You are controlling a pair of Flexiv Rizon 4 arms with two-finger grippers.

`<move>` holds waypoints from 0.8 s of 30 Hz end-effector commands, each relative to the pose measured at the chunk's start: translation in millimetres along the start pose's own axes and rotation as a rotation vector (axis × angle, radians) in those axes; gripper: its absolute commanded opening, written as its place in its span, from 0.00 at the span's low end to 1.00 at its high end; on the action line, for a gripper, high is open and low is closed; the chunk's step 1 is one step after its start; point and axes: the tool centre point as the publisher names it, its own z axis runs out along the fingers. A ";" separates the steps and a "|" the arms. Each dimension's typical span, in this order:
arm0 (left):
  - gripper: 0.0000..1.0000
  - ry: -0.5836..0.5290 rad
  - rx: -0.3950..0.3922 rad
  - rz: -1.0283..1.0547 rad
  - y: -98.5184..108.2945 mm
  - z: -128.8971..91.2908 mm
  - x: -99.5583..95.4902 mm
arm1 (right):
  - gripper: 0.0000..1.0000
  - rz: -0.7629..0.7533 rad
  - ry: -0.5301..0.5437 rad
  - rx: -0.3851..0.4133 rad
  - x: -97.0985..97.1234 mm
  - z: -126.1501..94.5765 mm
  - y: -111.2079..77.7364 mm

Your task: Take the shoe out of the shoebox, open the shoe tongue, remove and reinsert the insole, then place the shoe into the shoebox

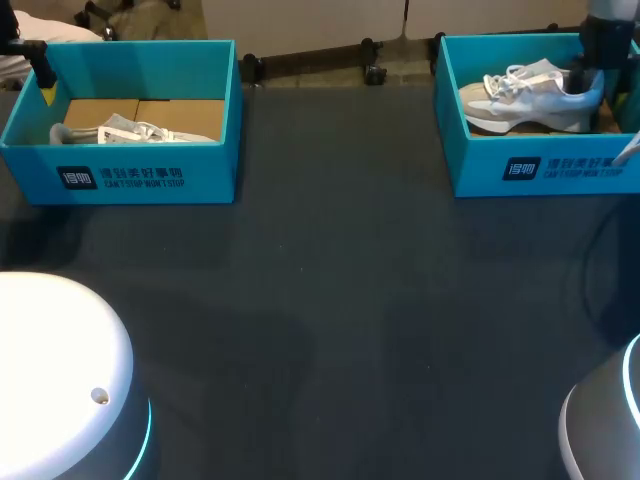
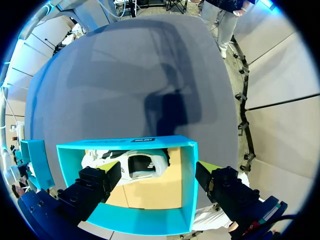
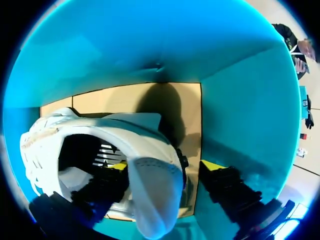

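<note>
A white shoe sits upright in the teal shoebox at the back right. My right gripper is down in that box at the shoe's heel. In the right wrist view the gripper is open and straddles the heel of the shoe. One finger is inside the shoe's opening; the other fingertip stands outside, a small gap away from the heel. My left gripper hangs open above the back edge of a second teal box, which holds another white shoe.
The left box stands at the table's back left with its shoe on a cardboard floor. My left gripper sits at that box's far left corner. Dark table surface lies between and in front of the boxes.
</note>
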 end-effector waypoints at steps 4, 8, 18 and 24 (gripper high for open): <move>1.00 0.002 0.000 0.001 -0.4 -0.7 0.1 | 0.76 -0.009 0.008 0.071 4.3 11.0 12.3; 1.00 0.002 0.000 0.001 -0.4 -0.7 0.1 | 0.32 -0.009 0.010 0.077 6.0 12.9 11.1; 1.00 0.002 0.000 0.001 -0.4 -0.7 0.1 | 0.00 0.028 -0.021 0.045 -0.5 -4.5 4.7; 1.00 0.002 0.000 0.001 -0.4 -0.7 0.1 | 0.00 0.041 -0.038 0.025 -3.8 -19.9 4.8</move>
